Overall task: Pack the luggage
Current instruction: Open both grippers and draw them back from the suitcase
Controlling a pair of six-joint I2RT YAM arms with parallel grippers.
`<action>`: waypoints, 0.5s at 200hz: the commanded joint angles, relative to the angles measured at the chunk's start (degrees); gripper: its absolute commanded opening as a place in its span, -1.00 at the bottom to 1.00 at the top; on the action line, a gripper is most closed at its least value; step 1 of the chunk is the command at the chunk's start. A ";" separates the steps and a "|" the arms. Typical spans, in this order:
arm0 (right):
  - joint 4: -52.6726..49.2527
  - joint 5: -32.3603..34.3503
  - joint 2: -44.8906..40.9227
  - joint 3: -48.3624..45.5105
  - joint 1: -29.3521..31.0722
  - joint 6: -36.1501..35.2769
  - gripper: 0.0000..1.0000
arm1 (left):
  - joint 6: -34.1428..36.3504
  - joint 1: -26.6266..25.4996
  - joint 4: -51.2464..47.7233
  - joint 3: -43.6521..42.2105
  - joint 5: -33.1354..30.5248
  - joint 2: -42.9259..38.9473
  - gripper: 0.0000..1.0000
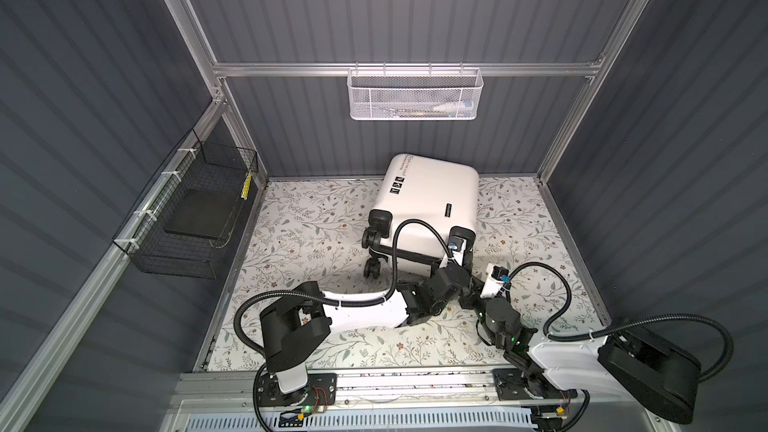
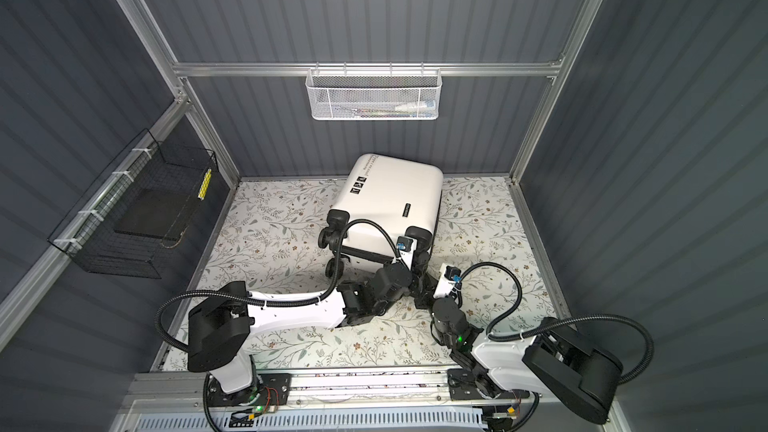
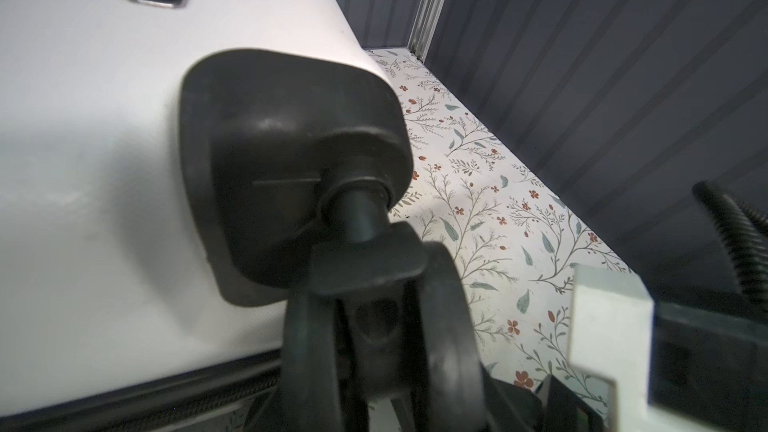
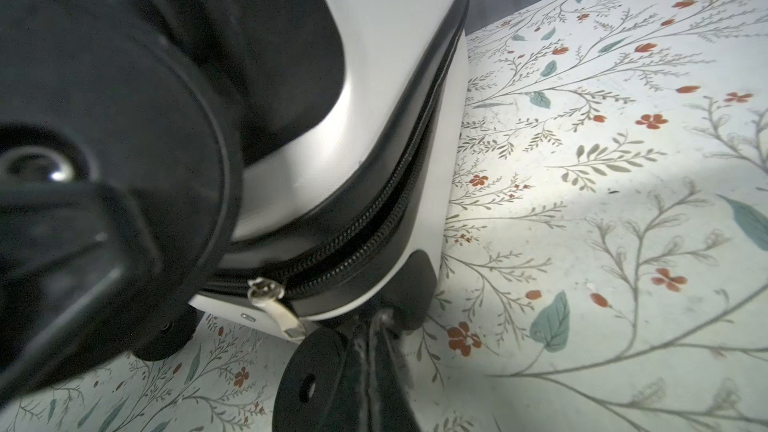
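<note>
The white luggage point(image 1: 428, 197) point(image 2: 395, 197) lies flat on the floral mat, lid down, with its black wheels facing the arms. My left gripper point(image 1: 462, 260) point(image 2: 417, 261) sits at the near right wheel point(image 3: 374, 317), and that double wheel fills the space between its jaws. My right gripper point(image 1: 473, 281) point(image 2: 424, 284) point(image 4: 384, 322) is shut, with its tips by the lower corner wheel housing. The silver zipper pull point(image 4: 274, 305) hangs just beside its fingers point(image 4: 365, 371), not between them. Past the slider the black zipper band point(image 4: 399, 197) gapes slightly.
A white mesh basket point(image 1: 413, 93) with small items hangs on the back rail. A black wire basket point(image 1: 187, 209) holding a dark flat pad hangs on the left wall. The two wrists crowd together at the luggage's near right corner. Grey walls enclose the floral mat point(image 1: 307, 222).
</note>
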 commanded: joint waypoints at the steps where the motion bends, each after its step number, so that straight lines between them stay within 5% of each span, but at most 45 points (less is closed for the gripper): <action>1: -9.00 0.47 -5.66 0.18 -0.79 1.55 -1.00 | 2.12 -1.64 8.66 0.65 4.54 -2.54 -0.87; 18: -19.90 1.16 -12.30 1.42 -1.34 3.40 -0.80 | 2.08 -1.64 8.45 0.32 4.76 -2.77 -0.76; 44: -42.87 0.30 -24.77 4.70 -5.06 8.18 -0.41 | 2.66 -1.62 7.76 -0.39 5.55 -3.65 -0.31; 78: -62.13 -6.68 -38.77 7.78 -15.16 11.66 -0.03 | 4.59 -1.64 6.22 -2.39 5.87 -7.06 0.44; 100: -67.01 -13.17 -40.58 11.99 -22.09 10.56 0.14 | 5.72 -1.64 2.46 -3.82 5.62 -10.66 0.93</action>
